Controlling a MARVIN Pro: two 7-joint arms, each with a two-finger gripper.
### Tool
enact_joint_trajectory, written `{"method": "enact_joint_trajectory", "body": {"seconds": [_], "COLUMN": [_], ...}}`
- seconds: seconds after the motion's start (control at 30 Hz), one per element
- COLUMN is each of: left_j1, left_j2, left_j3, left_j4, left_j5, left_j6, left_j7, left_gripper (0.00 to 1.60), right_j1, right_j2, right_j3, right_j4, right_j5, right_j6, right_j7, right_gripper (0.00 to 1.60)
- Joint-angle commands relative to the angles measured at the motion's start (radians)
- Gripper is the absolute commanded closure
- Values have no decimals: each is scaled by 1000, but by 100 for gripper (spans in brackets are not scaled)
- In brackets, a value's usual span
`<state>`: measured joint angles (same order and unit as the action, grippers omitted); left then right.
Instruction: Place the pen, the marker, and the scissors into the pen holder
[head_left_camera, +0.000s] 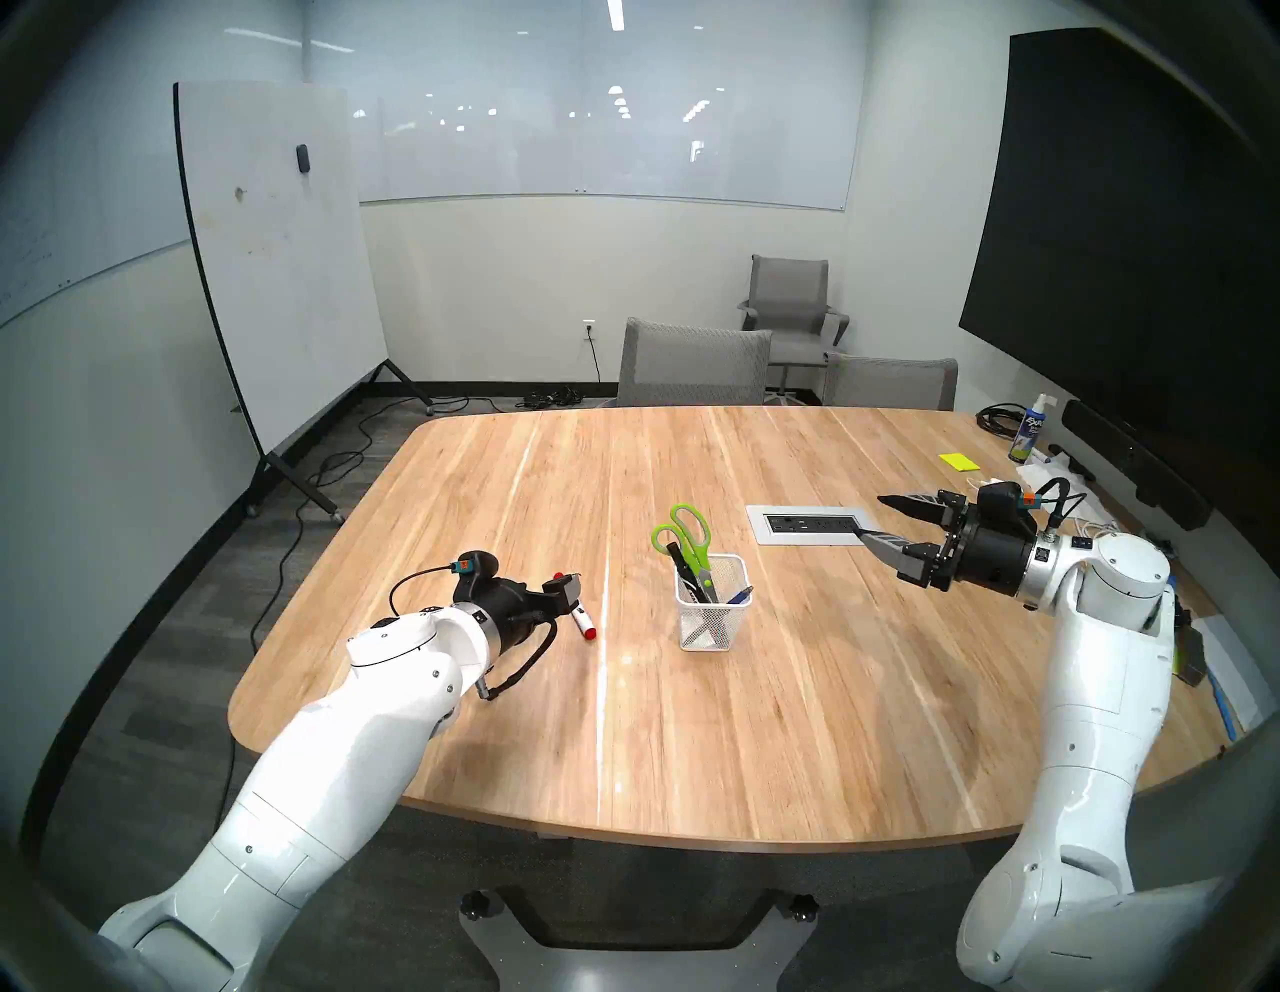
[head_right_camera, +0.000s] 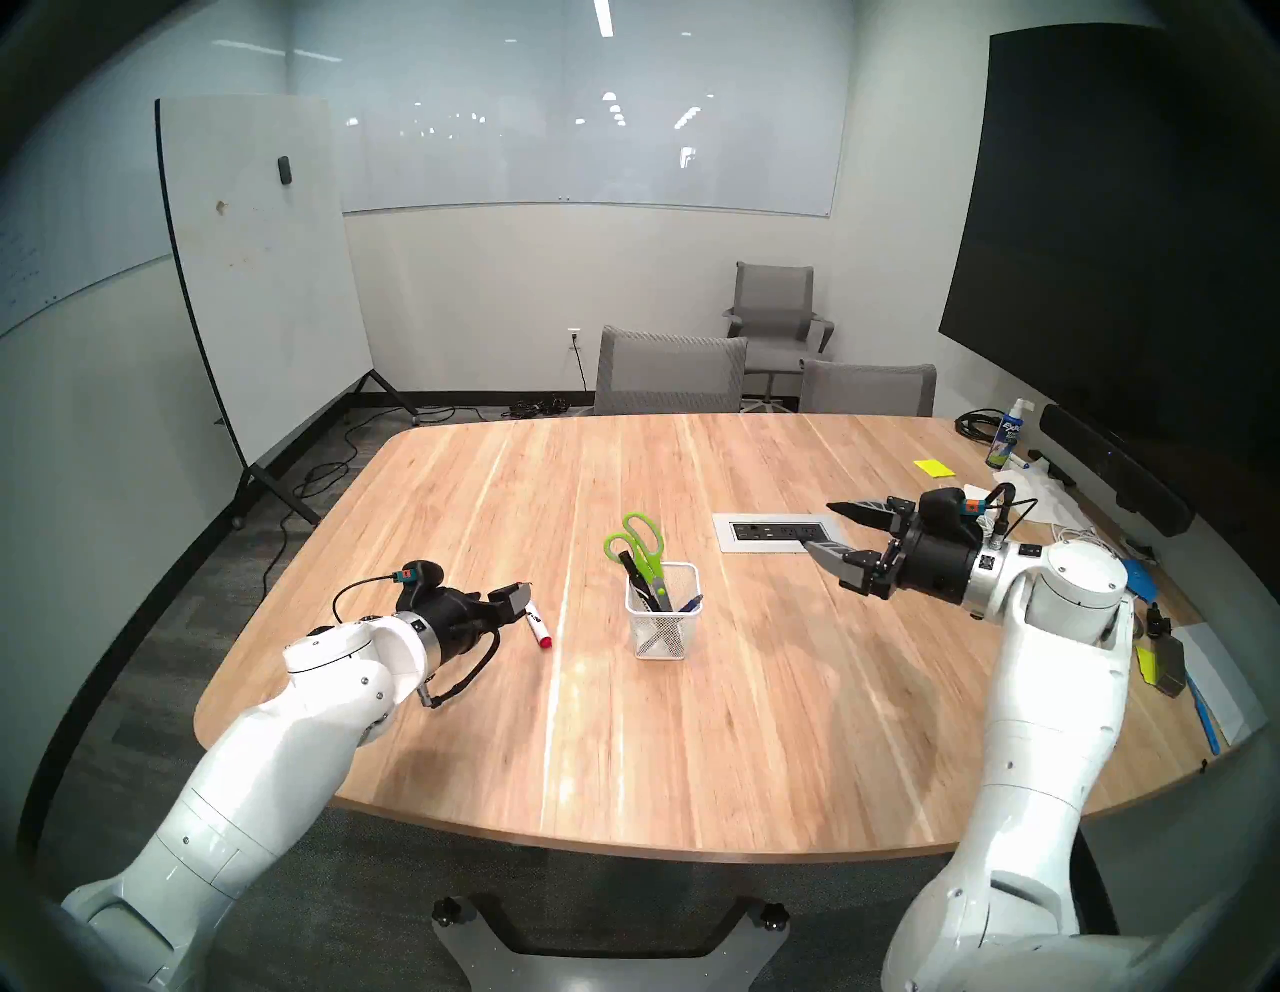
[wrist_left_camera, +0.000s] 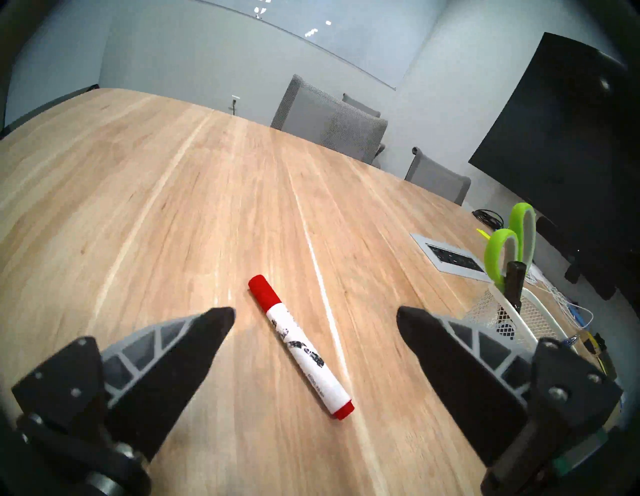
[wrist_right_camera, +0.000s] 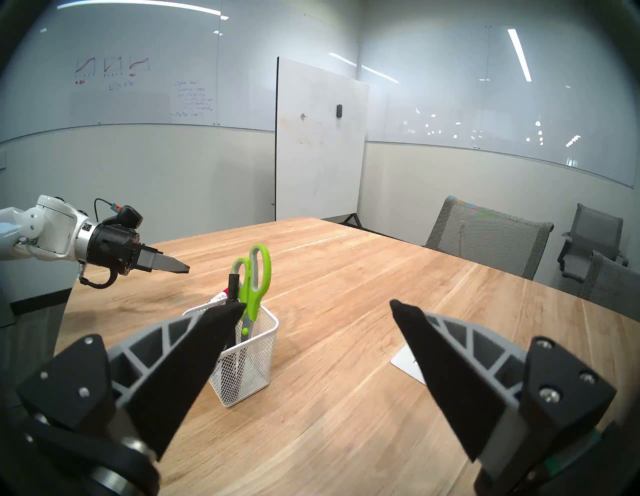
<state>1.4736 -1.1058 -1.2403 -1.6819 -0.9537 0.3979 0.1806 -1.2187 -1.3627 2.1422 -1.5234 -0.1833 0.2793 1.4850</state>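
Observation:
The white mesh pen holder (head_left_camera: 713, 606) stands mid-table. In it stand the scissors (head_left_camera: 682, 533) with lime-green handles up, a black marker (head_left_camera: 682, 564) and the blue pen (head_left_camera: 740, 594). A white marker with red ends (wrist_left_camera: 301, 346) lies flat on the wood to the holder's left. My left gripper (wrist_left_camera: 315, 317) hovers open just over it, a finger on either side, touching nothing. To the holder's right my right gripper (head_left_camera: 873, 516) is open and empty above the table, pointing at the holder (wrist_right_camera: 246, 360).
A grey power outlet panel (head_left_camera: 807, 524) is set into the table under the right gripper. Grey chairs (head_left_camera: 692, 364) line the far edge. A spray bottle (head_left_camera: 1028, 429), yellow notes (head_left_camera: 959, 461) and cables sit at the right edge. A rolling whiteboard (head_left_camera: 277, 263) stands left.

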Motion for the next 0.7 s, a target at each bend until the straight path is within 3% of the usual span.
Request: {"method": "enact_joint_trajectory", "body": {"seconds": [0.0, 0.67], "left_j1": [-76, -163], "left_j2": [-58, -185], "left_j3": [38, 128], "left_j4": [14, 127], "left_j5": [20, 63], "left_j6": [13, 42], "left_j7": [47, 244], "left_gripper": [0, 0], "right_j1": [14, 14], "right_j2": [2, 2], "right_j3": [-2, -2], "right_j4": [-17, -17], "right_j5": [8, 8], "right_j6": [0, 0], "right_j7": [-1, -1], "right_gripper": [0, 0]}}
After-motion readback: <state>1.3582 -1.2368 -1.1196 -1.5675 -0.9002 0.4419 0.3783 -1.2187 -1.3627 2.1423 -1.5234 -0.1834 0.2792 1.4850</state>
